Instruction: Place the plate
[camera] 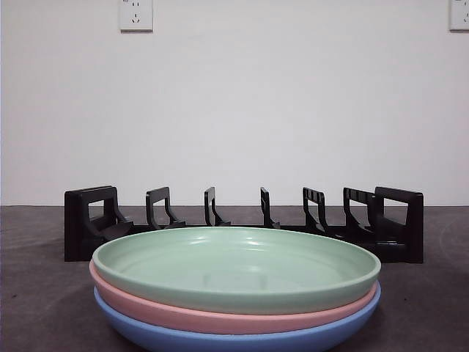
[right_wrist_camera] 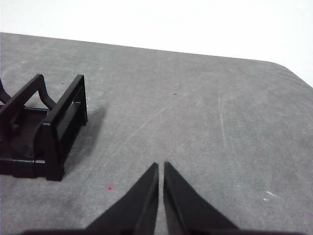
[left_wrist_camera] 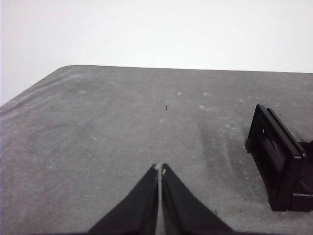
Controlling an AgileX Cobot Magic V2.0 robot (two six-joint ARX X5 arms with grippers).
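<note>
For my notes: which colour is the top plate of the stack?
Pale green; the front view shows it best.

Even, soft light; sharp views, faint shadow beside the rack [right_wrist_camera: 44,132].

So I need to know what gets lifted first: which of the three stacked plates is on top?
The green plate. It sits uppermost, nested in the pink plate, which rests in the blue plate at the bottom.

no readable text, labels or numbers anywhere (plates [camera: 234,282], rack [camera: 242,220], wall sockets [camera: 136,15] all unmarked).
</note>
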